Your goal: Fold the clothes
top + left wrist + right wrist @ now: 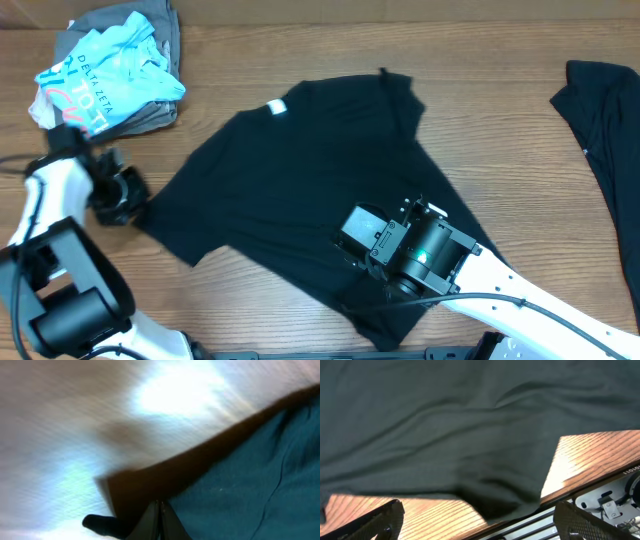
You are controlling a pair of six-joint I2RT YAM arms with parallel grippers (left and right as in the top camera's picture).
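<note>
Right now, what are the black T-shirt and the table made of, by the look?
Black T-shirt: soft matte fabric, probably cotton knit; it lies in limp wrinkles. Table: wood or wood-look laminate, smooth; grain lines run across it.

left tool (160, 510): tips pinched together on black t-shirt (260, 470) edge; worktop (60, 420) blurred, glare patch.

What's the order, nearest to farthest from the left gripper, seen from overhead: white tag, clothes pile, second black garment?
From the left gripper:
1. Clothes pile, top-left corner.
2. White tag, on the black T-shirt, mid-table.
3. Second black garment, far right edge.
</note>
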